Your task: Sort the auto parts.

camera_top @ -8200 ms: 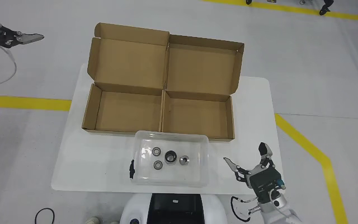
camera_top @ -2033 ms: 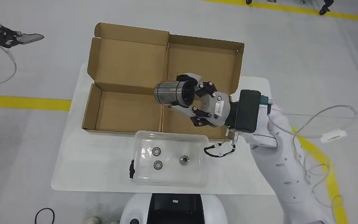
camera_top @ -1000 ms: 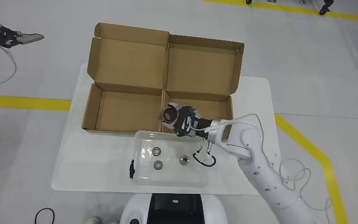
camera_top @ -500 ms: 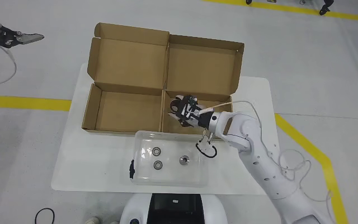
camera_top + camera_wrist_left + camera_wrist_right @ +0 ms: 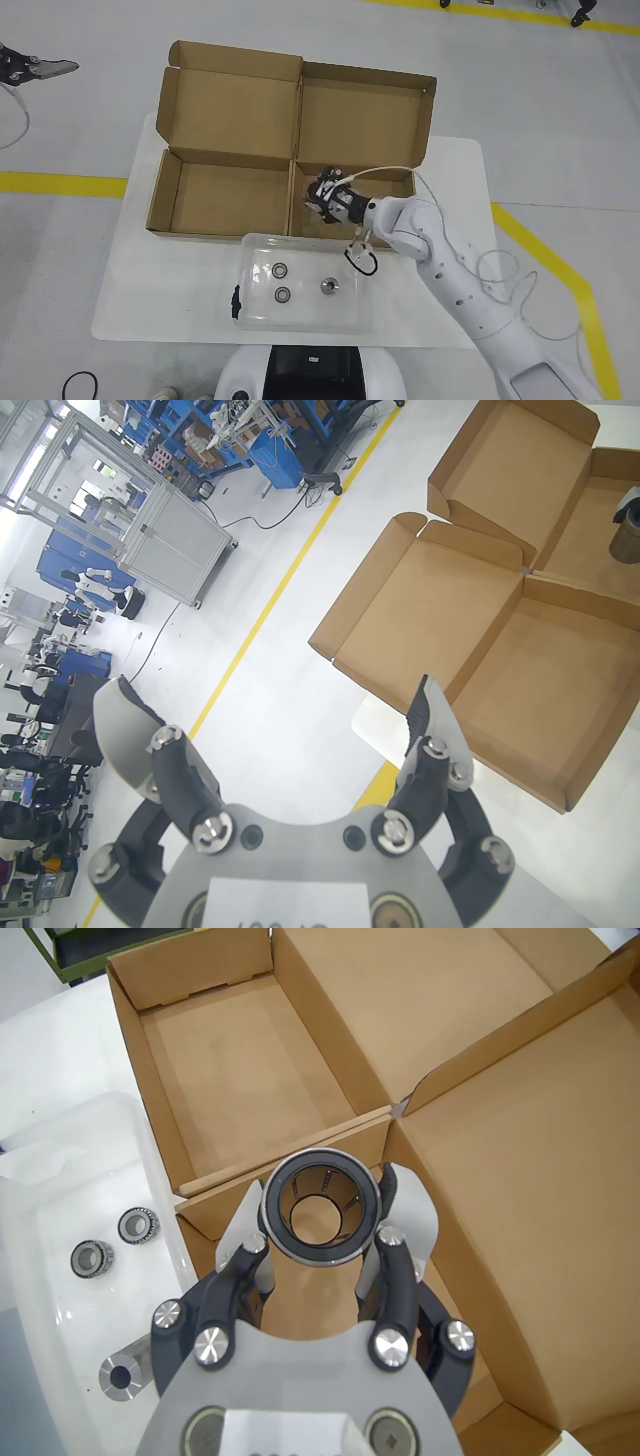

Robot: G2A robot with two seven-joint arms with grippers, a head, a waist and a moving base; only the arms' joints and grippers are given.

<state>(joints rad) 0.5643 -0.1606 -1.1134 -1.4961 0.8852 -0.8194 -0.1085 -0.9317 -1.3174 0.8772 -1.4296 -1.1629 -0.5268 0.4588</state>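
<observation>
The right claw clenches a sleeve bearing (above the cardboard box), bore toward its wrist.

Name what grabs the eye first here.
The right gripper is shut on a big ringed metal sleeve, held over the right cardboard box near its wall beside the left box. Next, the clear bin at the table's near edge, with three small metal parts in it.

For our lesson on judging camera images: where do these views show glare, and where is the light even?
Right wrist view: glints in the clear bin beside the small bearings; left wrist view: the far windows wash out white; top view: even light across the table and cardboard boxes.
</observation>
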